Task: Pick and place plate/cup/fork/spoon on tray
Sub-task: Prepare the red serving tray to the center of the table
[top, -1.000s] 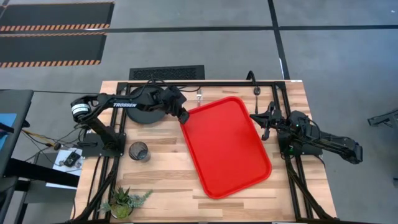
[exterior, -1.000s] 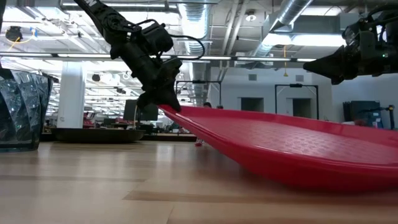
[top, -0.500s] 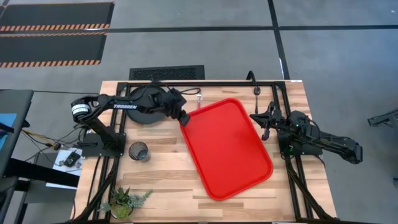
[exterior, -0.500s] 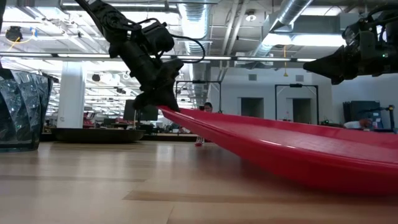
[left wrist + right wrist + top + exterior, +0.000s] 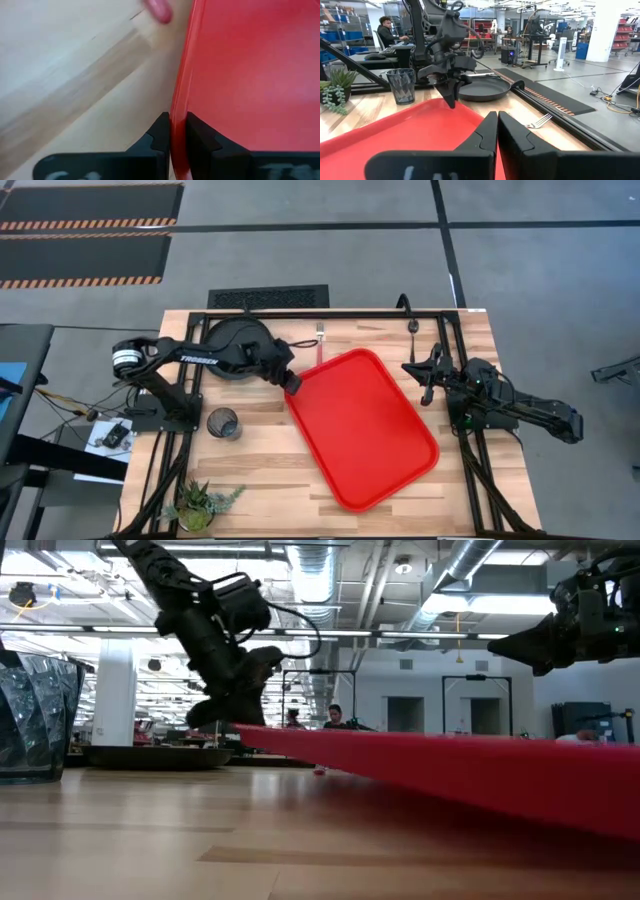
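Wooden plank table (image 5: 260, 480), large workshop hall behind. Smooth red plastic tray (image 5: 365, 430), rounded corners, rim pinched by left gripper (image 5: 293, 383); "TROSSEN" printed on that arm. Matte black round plate (image 5: 238, 345) just behind it, ribbed smoky cup (image 5: 222, 423) nearby. Right gripper (image 5: 424, 383) pressed together beside tray's far edge.

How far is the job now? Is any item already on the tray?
Nothing is on the tray yet. In hand: the left gripper is shut on the tray's corner rim. The right gripper waits at the table's right side. Left to do: the plate, cup, fork and spoon lie on the table.
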Robot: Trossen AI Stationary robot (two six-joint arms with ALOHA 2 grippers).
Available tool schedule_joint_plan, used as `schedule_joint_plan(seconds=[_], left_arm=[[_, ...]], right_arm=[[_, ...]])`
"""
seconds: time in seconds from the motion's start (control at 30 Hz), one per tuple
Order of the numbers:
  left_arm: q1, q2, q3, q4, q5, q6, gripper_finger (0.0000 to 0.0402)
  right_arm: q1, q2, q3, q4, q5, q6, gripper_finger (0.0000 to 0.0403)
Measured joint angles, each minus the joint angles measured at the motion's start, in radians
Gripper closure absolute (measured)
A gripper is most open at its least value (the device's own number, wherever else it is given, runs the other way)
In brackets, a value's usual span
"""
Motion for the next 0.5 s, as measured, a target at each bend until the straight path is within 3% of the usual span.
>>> schedule_joint_plan(seconds=[0.27,0.5], left_arm=[[-0.076,-0.060,-0.062,-0.008,-0.091,0.014,0.0370],[-0.111,-0.051,-0.063,-0.056,-0.104,0.065,0.0366]], right_arm=[[0.000,0.000,0.000,0.000,0.000,0.000,0.0365],[0.000,0.000,0.000,0.000,0.000,0.000,0.0365]])
